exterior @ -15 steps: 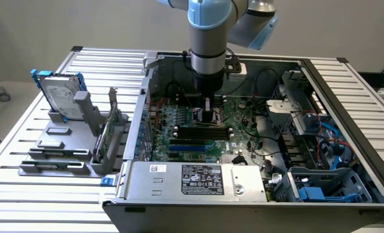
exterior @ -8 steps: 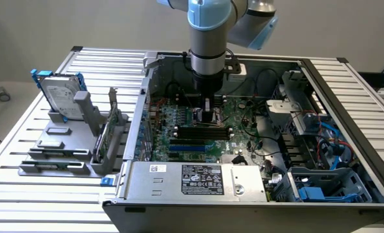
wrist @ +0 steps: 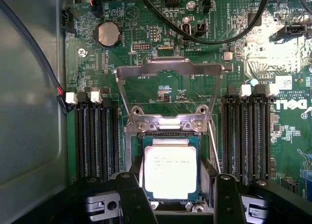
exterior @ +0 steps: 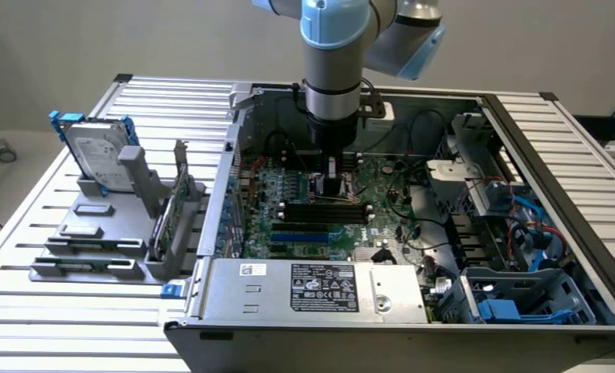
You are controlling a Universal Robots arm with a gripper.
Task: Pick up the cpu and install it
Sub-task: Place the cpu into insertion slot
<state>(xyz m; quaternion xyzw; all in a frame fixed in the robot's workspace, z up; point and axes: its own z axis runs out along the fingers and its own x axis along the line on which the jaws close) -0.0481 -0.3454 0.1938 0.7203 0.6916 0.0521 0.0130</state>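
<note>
Two jaws are being held closed, one standing on each side of the cpu (wrist: 170,171). The chip is being clamped between them. The cpu is lying flat, metal top up, inside the socket (wrist: 168,122) on the motherboard (wrist: 161,95), between the two banks of memory slots (wrist: 95,136). The load plate (wrist: 170,68) is standing swung open beyond the socket, and its lever (wrist: 213,146) is standing free beside it.

In the exterior view the arm (exterior: 334,78) is reaching straight down into the open computer case (exterior: 556,155) on the table (exterior: 38,311). The hard drive (exterior: 95,151) is standing in its rack at the exterior view's left, well apart.

Step in hand, as judged: the seating of the chip is being finished and the chip is being let go. The install is not being counted as complete, since the plate is not yet closed.

Next move, as judged: a straight, square motion is being called for, so that the chip is not being dragged or tilted in its socket.
</note>
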